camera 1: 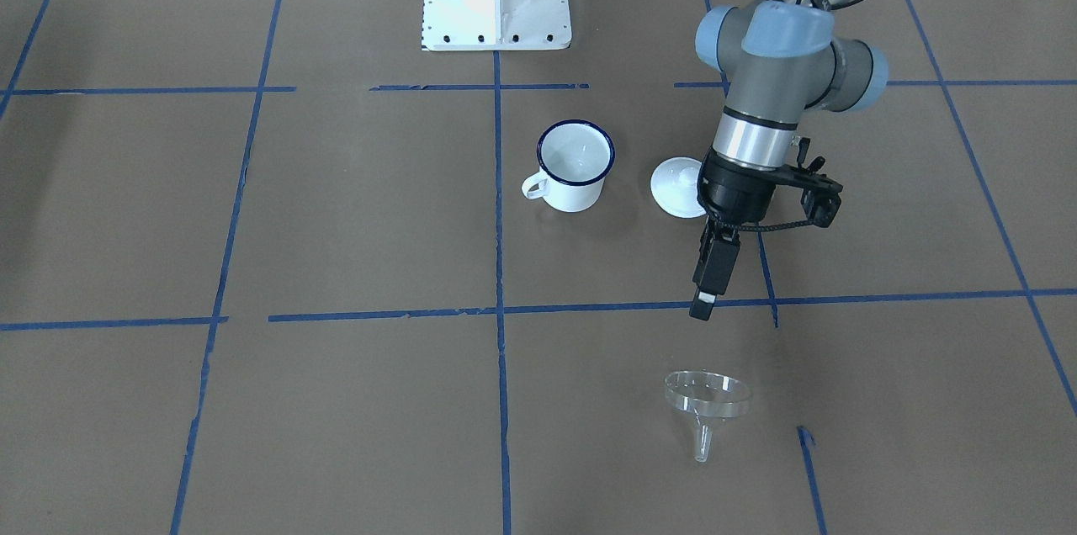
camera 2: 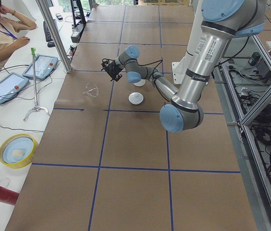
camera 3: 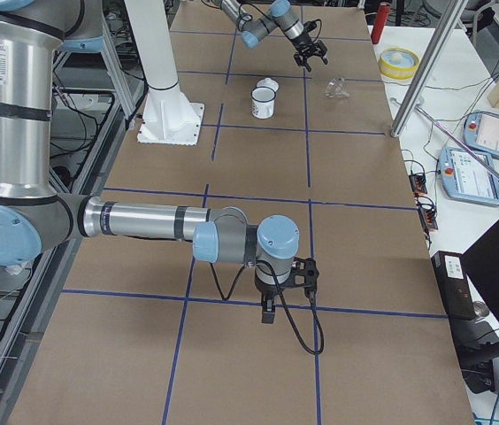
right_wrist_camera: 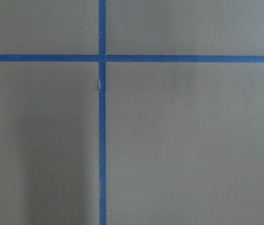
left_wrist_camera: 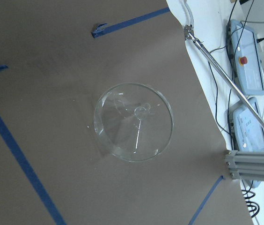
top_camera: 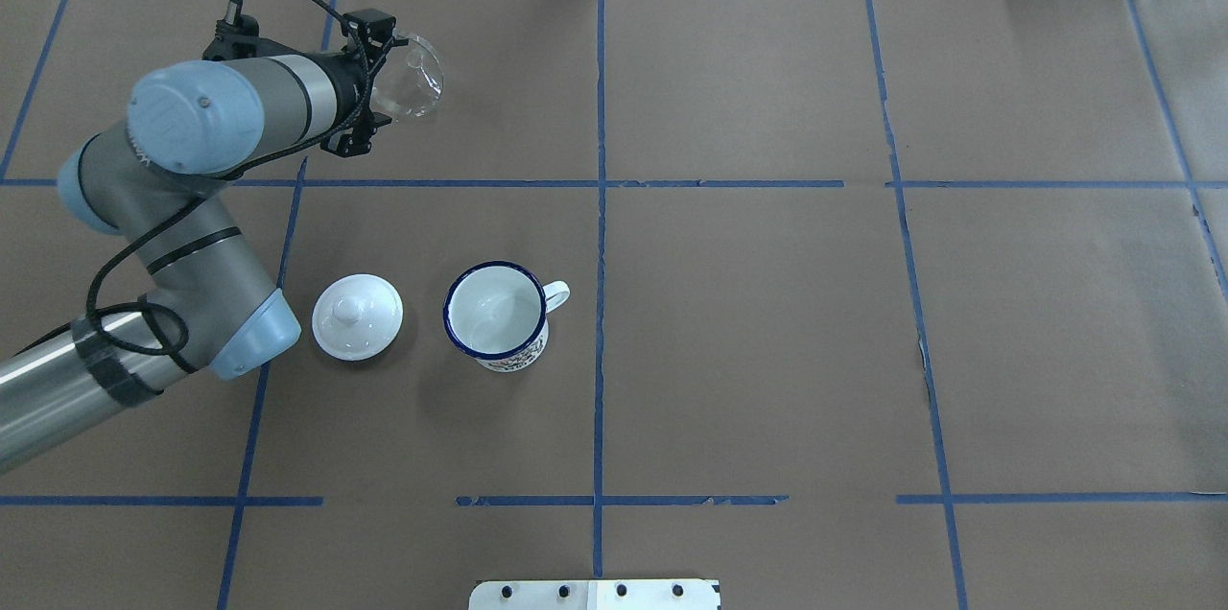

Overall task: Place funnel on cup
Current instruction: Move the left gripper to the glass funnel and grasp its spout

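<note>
Brown paper table [camera 1: 336, 207], gridded in blue tape. Front view: cup [camera 1: 575, 167] upright at centre. Funnel [camera 1: 707, 400] tipped over at lower right, well apart. Left gripper [camera 1: 705, 304] just above it in frame, edge-on, so spread or pinched, can't tell. Overhead: funnel half hidden behind the wrist, upper left. Left wrist: funnel dead centre, no fingers in shot. Right side: right gripper [camera 3: 267, 312] low centre, grip unreadable.

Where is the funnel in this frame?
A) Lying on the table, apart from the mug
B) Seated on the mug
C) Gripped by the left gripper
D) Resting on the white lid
A: the funnel lies on the table, apart from the left gripper, and the cup stands empty beside the lid.
</note>
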Robot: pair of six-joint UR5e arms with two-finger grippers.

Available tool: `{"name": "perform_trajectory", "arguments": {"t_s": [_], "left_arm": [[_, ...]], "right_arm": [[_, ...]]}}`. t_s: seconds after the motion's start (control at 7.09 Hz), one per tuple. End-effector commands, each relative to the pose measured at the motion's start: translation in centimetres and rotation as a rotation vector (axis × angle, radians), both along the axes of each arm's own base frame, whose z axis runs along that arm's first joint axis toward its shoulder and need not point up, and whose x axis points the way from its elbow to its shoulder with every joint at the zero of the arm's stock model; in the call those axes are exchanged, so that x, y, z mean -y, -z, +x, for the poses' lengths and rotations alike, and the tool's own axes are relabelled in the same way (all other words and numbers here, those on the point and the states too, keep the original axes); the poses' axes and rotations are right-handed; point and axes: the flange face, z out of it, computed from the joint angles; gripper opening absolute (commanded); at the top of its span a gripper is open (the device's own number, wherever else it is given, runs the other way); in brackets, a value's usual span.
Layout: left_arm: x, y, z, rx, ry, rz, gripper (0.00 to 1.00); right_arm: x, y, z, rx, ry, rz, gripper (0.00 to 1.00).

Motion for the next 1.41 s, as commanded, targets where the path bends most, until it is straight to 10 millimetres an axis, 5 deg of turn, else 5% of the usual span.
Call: {"name": "perform_trajectory", "arguments": {"t_s": [0.0,0.28,0.71,0.85,1.13,1.27], "left_arm": [[4.7,-3.6,1.4,-0.030,0.100,-0.040,1.00],[7.6,-4.6,2.4,-0.033,0.123,-0.043,1.00],[7.9,-5.2,2.6,-0.040,0.121,-0.036,0.99],[8.0,-4.9,2.8,-0.041,0.121,-0.033,0.76],[7.9,-4.5,2.7,-0.055,0.118,-0.013,0.00],[7.9,-4.4,2.7,-0.055,0.116,-0.009,0.00]], "right_arm": [[0.0,0.0,0.0,0.000,0.000,0.000,1.00],[0.0,0.0,0.0,0.000,0.000,0.000,1.00],[0.0,0.0,0.0,0.000,0.000,0.000,1.00],[0.0,0.0,0.0,0.000,0.000,0.000,1.00],[0.0,0.0,0.0,0.000,0.000,0.000,1.00],[0.0,0.0,0.0,0.000,0.000,0.000,1.00]]}}
